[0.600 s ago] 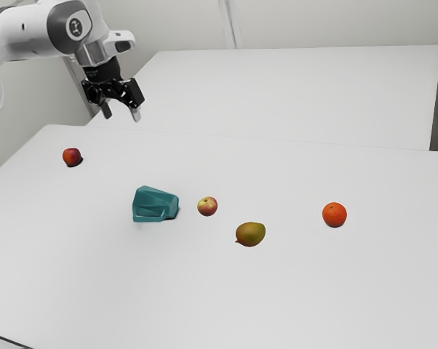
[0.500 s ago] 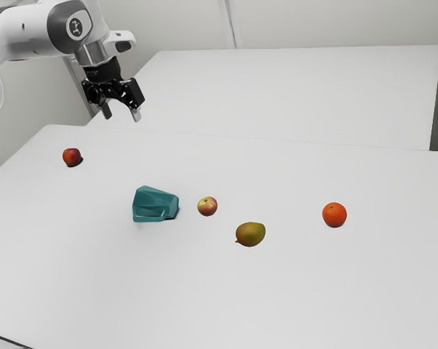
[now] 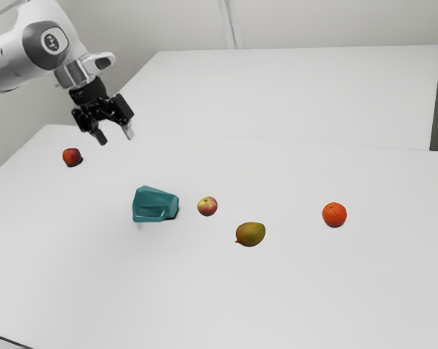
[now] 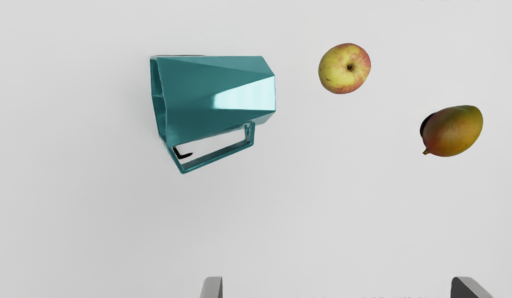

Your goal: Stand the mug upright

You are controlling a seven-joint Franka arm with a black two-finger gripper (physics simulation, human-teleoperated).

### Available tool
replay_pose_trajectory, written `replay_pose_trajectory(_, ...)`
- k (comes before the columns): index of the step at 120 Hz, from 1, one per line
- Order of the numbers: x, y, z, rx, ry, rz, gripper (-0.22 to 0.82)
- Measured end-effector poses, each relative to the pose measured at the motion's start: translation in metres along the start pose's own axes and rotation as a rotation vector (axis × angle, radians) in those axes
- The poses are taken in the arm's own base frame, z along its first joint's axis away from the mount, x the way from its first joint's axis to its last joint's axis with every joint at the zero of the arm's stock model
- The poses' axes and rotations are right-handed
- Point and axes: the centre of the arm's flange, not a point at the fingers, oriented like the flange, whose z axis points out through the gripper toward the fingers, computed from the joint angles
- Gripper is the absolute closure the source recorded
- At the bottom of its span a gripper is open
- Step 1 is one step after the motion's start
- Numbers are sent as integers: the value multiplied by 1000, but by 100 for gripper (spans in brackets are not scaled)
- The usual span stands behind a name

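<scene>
My gripper (image 3: 115,135) hangs in the air above the table, higher than the mug and toward the exterior view's left of it. The teal faceted mug (image 3: 155,204) lies on its side, its mouth facing the exterior view's left and its base toward the small apple. In the wrist view the mug (image 4: 214,95) shows its handle on the side nearer my fingers. Wide apart, the two fingertips of the gripper (image 4: 336,287) stand open with nothing between them.
Beside the mug's base sits a yellow-red apple (image 3: 207,206), then a mango (image 3: 250,234). An orange (image 3: 335,214) lies farther to the exterior view's right. A red fruit (image 3: 72,157) rests near the white table's (image 3: 226,291) far left.
My gripper has come down and shifted a little to the exterior view's left, and the hand has tilted. The mug and the fruit have stayed where they were.
</scene>
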Motion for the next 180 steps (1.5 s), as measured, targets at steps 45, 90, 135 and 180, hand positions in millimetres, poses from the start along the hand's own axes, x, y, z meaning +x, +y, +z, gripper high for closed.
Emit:
replay_pose_trajectory(45, 9, -103, 93, -351, 0, -78, 0)
replay_pose_trajectory(90, 28, -164, 166, -586, 77, -68, 0)
replay_pose_trajectory(135, 43, -169, 218, -722, 153, -1, 0)
replay_pose_trajectory(180, 47, -166, 229, -769, 194, 64, 55)
